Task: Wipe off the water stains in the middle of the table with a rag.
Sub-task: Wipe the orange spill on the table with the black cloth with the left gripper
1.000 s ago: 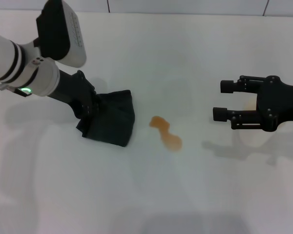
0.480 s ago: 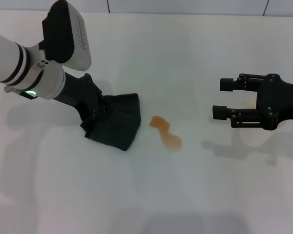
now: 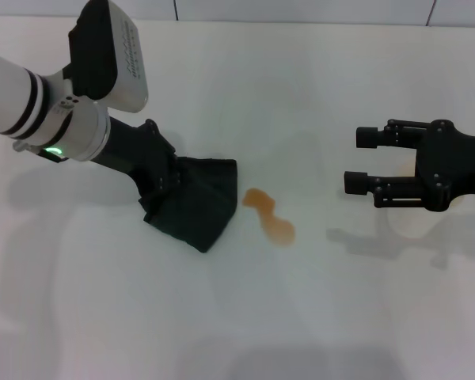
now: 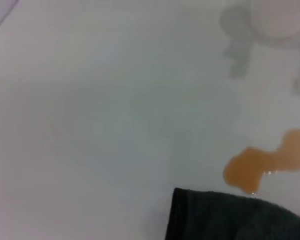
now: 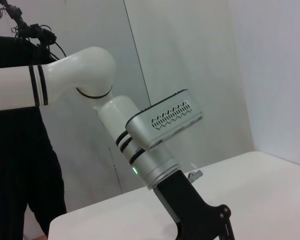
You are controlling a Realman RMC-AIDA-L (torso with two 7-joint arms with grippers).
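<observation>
The dark green-black rag [image 3: 198, 206] lies on the white table [image 3: 261, 317], left of centre. My left gripper [image 3: 162, 188] is shut on the rag's left side and presses it down on the table. The rag's right corner is just short of the orange-brown water stains [image 3: 267, 215]. In the left wrist view the rag's edge [image 4: 230, 217] almost touches the water stains [image 4: 262, 162]. My right gripper [image 3: 362, 161] is open and empty, hovering at the right, apart from the stains.
A white paper cup [image 3: 412, 222] stands on the table under my right gripper; it also shows far off in the left wrist view [image 4: 280, 20]. The table's far edge meets a wall at the back.
My left gripper has dragged the rag to the right, closing the gap to the water stains. The right arm has not moved.
</observation>
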